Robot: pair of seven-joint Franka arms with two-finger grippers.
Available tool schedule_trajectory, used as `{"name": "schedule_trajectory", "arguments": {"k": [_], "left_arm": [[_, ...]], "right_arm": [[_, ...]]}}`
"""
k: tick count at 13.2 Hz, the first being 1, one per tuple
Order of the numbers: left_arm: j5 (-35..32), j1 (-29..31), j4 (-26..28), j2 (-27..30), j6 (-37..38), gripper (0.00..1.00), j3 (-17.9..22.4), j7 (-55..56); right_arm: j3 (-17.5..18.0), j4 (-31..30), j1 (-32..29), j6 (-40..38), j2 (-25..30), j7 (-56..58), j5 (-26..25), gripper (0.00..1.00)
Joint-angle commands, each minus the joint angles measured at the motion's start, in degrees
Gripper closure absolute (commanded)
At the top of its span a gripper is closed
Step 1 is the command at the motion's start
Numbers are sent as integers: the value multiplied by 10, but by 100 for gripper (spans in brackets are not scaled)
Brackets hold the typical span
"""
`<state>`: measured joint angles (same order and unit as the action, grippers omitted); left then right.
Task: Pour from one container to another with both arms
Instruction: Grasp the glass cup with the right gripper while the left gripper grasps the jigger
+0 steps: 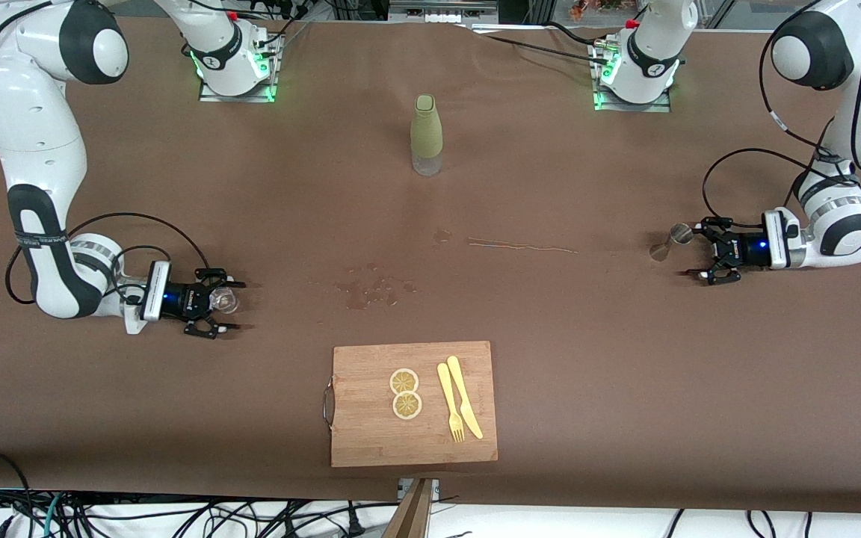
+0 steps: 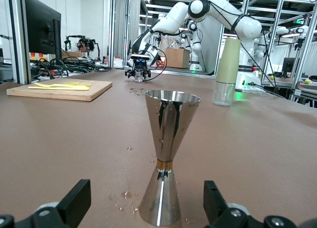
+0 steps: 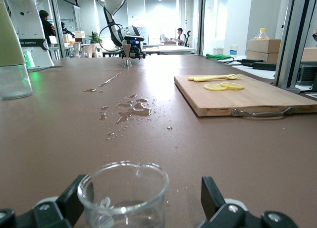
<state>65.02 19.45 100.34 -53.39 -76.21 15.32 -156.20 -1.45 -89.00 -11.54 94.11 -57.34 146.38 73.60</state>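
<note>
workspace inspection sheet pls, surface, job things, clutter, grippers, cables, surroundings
surface: brown table cover, water spill mid-table.
job's things: steel jigger upright just ahead of left gripper's fingers; glass beaker between right gripper's fingers; neither gripped.
clutter: sleeved bottle; cutting board bearing lemon slices, yellow knife and fork.
grippers: left gripper open, low; right gripper open, low.
cables: black cables looping along both arms.
surroundings: lab benches, a seated person in the right wrist view.

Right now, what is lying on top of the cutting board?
On the board lie two lemon slices, a yellow fork and a yellow knife. What is under the board cannot be seen.
</note>
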Motion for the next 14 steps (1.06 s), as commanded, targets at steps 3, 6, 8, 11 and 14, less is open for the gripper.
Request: {"name": "schedule_trajectory", "arguments": {"k": [3,6,8,11,14], "left_arm": [[12,-10,8,-7,7,0,-6,-70],[7,-10,10,-11,18,0,-9,-71],[5,-11,10,-13,21,0,-16,-71],[5,-13,20,-14,32,0,-16,-72],[-8,-13,21,-14,36,0,-16,-72]], "right_arm": [[0,1,-2,-4,-1,5,12,7],[0,1,-3,-15,-2,5,12,32],[-1,1,-4,-17,-2,5,11,48],[-2,1,-5,-28,-2,5,10,77],[-2,2,-5,-33,-1,3,11,82]]}}
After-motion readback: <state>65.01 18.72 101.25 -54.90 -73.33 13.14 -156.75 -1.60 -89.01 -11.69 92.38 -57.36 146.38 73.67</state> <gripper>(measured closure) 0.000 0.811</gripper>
